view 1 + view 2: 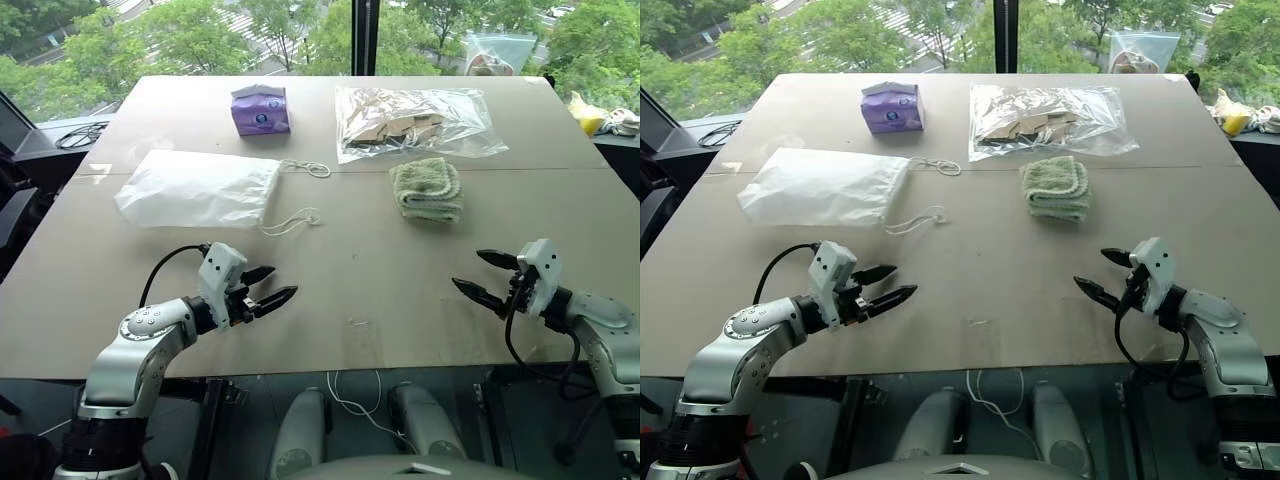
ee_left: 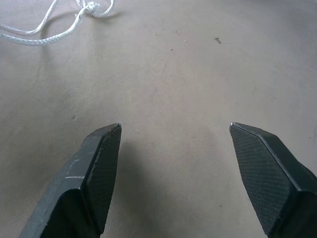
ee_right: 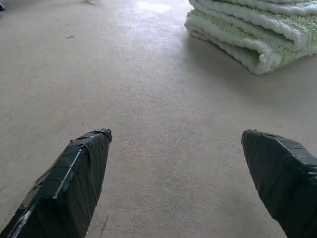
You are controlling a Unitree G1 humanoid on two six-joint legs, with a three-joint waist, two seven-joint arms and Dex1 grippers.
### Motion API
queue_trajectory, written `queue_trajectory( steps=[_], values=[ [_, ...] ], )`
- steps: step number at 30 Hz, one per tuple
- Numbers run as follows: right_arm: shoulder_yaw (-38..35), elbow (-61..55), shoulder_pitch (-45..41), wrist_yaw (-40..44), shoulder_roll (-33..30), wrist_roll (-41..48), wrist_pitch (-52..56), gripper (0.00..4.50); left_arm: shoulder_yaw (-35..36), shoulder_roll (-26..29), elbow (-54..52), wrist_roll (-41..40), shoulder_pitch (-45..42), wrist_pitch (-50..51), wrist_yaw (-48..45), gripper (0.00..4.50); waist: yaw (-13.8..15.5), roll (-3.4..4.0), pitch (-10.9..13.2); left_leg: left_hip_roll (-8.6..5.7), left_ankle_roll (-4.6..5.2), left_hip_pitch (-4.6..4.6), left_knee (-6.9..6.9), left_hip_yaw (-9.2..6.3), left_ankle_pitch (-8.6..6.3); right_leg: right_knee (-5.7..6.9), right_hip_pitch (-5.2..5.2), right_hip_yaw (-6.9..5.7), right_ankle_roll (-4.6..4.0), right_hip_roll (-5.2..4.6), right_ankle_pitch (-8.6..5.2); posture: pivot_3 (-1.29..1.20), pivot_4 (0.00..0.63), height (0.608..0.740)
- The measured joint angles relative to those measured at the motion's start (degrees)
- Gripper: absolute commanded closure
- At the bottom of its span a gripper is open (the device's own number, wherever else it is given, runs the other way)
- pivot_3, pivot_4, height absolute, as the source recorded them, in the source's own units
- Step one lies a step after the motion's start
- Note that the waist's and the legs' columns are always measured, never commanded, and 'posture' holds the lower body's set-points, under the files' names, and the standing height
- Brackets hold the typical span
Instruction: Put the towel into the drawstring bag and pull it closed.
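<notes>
Beige table point(image 1: 350, 290) fills scene. Purple tissue packet point(image 1: 261, 109) at 11 o'clock on tabletop. Clear plastic bag point(image 1: 412, 122) with brown items at 1 o'clock, lying flat. Second clear bag point(image 1: 497, 52) beyond far edge. Trees outside window.

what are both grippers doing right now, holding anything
left gripper: open, holding nothing
right gripper: open, holding nothing

Pale green towel point(image 1: 427, 188), white drawstring bag point(image 1: 197, 188), purple tissue packet point(image 1: 260, 109).
</notes>
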Motion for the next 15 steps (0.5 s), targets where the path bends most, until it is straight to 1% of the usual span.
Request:
queue_trajectory(
  steps=[5,15],
  values=[
    [0.0,0.0,-0.2,-0.1,0.6,-0.1,-0.5,0.0,0.2,0.0,1.1,-0.5,-1.5,0.1,-0.1,0.93,0.0,0.0,0.0,0.0,0.0,0.0,0.0,0.0,0.0,0.0,0.0,0.0,0.0,0.01,0.0,0.0,0.15,0.74],
    [0.1,0.0,-0.1,-0.1,0.7,-0.2,-1.0,0.0,0.2,0.0,1.0,-0.8,-1.5,0.8,0.0,0.93,0.0,0.0,0.0,0.0,0.0,-0.01,-0.02,0.0,0.0,-0.03,0.0,0.0,0.0,0.0,0.0,0.0,0.15,0.74]
  ],
)
